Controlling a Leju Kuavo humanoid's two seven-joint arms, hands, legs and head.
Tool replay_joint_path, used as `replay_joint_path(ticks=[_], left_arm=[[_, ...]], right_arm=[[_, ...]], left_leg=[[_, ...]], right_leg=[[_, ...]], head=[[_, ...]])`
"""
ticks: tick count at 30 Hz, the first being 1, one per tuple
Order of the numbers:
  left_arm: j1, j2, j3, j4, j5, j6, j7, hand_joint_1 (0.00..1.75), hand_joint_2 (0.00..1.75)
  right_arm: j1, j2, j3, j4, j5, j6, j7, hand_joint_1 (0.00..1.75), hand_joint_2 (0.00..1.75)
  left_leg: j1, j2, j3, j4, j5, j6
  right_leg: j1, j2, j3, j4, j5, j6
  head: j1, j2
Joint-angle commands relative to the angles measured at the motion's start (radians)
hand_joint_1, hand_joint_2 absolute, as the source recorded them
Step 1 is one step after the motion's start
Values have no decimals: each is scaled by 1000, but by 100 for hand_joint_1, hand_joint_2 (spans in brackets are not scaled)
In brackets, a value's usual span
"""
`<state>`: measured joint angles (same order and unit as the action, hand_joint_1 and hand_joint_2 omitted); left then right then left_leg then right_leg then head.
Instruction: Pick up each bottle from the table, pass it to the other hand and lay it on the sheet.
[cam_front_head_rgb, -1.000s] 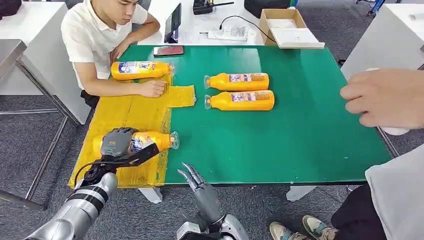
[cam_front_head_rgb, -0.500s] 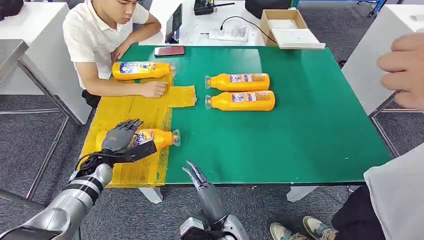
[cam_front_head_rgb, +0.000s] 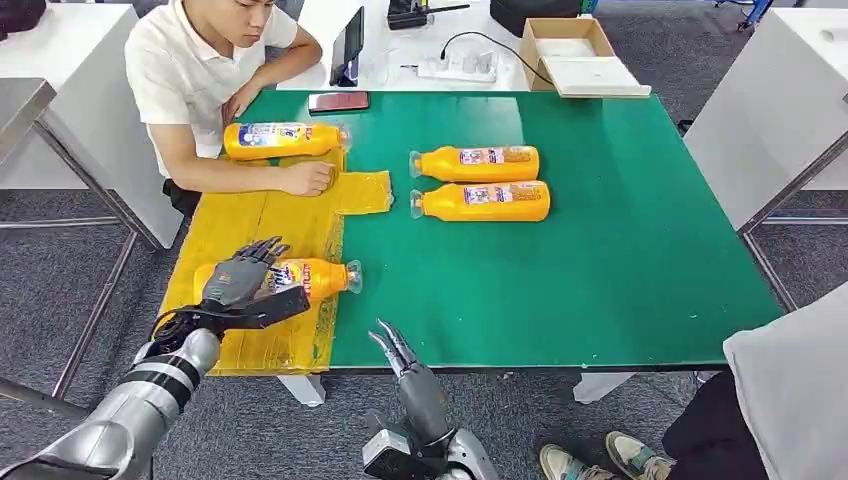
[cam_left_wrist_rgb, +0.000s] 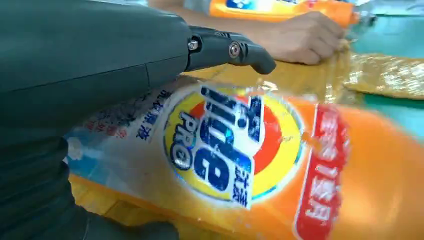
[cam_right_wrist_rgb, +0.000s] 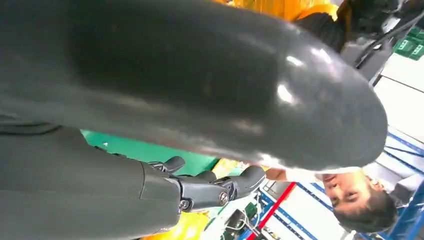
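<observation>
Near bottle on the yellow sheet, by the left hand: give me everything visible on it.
The near bottle is orange plastic with a clear cap, lying on its side on the yellow sheet, cap toward the green table. Its label shows a round yellow, red and blue logo plus a red strip of characters. The left hand hovers over its base end, fingers spread; contact cannot be judged.

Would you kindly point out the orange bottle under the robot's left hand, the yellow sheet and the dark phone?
orange bottle (cam_front_head_rgb: 318, 276), head view, on its body.
yellow sheet (cam_front_head_rgb: 262, 222), head view, bare middle.
dark phone (cam_front_head_rgb: 337, 101), head view, screen centre.
</observation>
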<state>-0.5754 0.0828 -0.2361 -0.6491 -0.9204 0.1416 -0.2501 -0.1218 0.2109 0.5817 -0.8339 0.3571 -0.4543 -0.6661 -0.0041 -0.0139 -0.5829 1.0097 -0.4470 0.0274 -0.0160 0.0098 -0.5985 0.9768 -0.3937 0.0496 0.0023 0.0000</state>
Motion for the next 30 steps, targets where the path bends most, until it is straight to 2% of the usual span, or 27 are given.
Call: replay_joint_path(ticks=[1, 4, 6, 18, 22, 24, 25, 26, 27, 29, 30], left_arm=[[137, 74, 24, -320, 236, 42, -91, 0, 175], [287, 52, 98, -588, 436, 41, -164, 0, 175], [338, 39, 116, -687, 538, 7, -172, 0, 175], [383, 54, 56, -834, 506, 62, -191, 0, 175], [422, 3, 53, -914, 563, 104, -206, 0, 175], [464, -64, 69, -949, 731, 78, -191, 0, 175], [500, -101, 75, -968, 827, 80, -171, 0, 175], [527, -126, 75, -974, 884, 87, -159, 0, 175], [547, -133, 59, -977, 899, 108, -171, 0, 175], [605, -180, 57, -983, 1027, 108, -167, 0, 175], [629, -186, 41, -987, 1052, 112, -179, 0, 175]], right_arm=[[-6, 10, -1, 73, -33, -19, -32, 0, 0], [1, 3, 16, 72, -46, -29, -32, 0, 0], [1, -1, 22, 77, -59, -38, -32, 0, 0], [-5, -10, 22, 93, -76, -55, -32, 0, 0], [7, -42, 30, 27, -60, -108, -32, 0, 0], [21, -95, -7, -72, -29, -232, -32, 0, 0], [46, -111, -100, -145, 47, -240, -32, 0, 175], [80, -107, -220, -219, 164, -242, -18, 0, 175], [89, -132, -241, -263, 178, -238, -3, 0, 175], [127, -123, -434, -358, 361, -244, 48, 0, 175], [126, -150, -448, -360, 356, -244, 47, 0, 175]], left_leg=[[2, 4, 1, 0, -2, -2], [1, 4, -1, -1, -1, -1], [1, 6, -3, -1, -2, -1], [1, 5, -6, 0, -2, -2], [1, 3, -8, 0, -2, -1], [1, 2, -8, 0, -2, -1], [0, 2, -8, -1, -1, 0], [0, 2, -6, -1, -2, -1], [-1, 1, -8, -1, -1, 0], [-2, 1, -6, -1, -2, 0], [-2, 1, -7, -1, -2, 0]], right_leg=[[2, 2, 0, -1, -1, -2], [1, 3, -3, -1, 0, -1], [1, 3, -4, -1, -1, -1], [2, 1, -8, -1, -2, -2], [1, -1, -9, -1, -1, -1], [1, -2, -8, -1, -2, -1], [0, -2, -9, -1, -1, 0], [0, -3, -6, -2, -3, -1], [-1, -2, -9, -1, -2, 0], [-1, -3, -6, -2, -2, 0], [-1, -3, -7, -2, -2, 0]], head=[[0, 0], [0, 0], [0, 0], [0, 0], [0, 0], [0, 0], [0, 0], [0, 0], [-1, 0], [0, 0], [0, 0]])
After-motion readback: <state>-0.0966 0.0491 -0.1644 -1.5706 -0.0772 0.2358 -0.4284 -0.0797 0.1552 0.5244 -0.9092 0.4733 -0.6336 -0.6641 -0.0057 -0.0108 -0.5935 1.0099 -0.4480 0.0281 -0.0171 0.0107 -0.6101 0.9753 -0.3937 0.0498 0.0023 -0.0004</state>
